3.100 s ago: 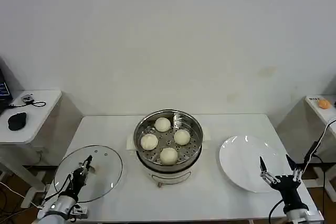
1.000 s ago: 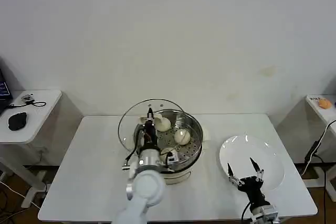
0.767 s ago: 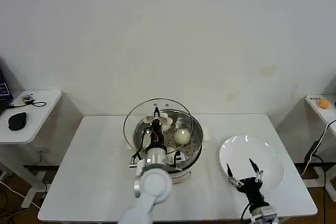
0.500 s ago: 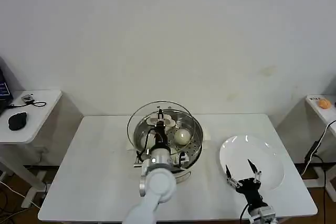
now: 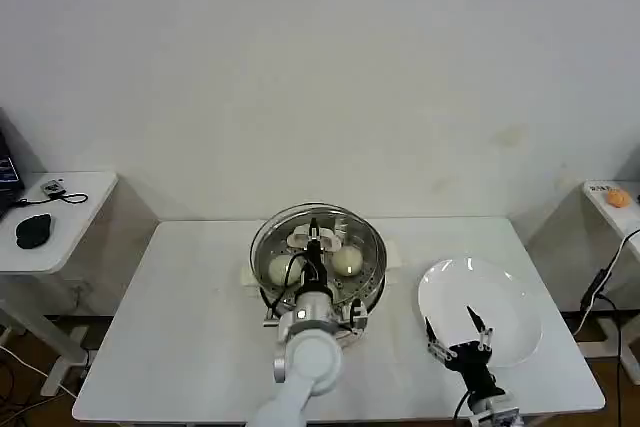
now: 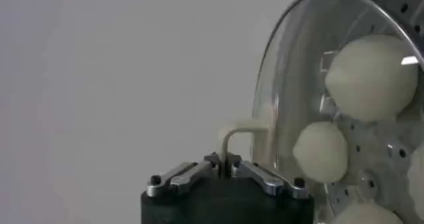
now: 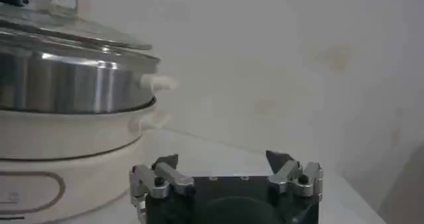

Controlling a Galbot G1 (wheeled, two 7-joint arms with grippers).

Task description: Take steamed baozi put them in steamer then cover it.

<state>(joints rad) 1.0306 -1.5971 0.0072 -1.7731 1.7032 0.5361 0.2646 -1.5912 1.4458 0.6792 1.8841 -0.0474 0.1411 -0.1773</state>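
Gripping the cover (image 5: 318, 230) over steamer (image 5: 370, 277) on white table (image 5: 190, 327): left claw (image 5: 313, 237).

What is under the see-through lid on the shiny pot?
Under the glass lid, inside the steamer, sit round white buns. Two show plainly in the head view; the left claw, shut on the lid's handle, and its arm cover the rest.

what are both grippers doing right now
Left gripper: shut on the cover handle, over the steamer.
Right gripper: open, holding nothing, by the plate.
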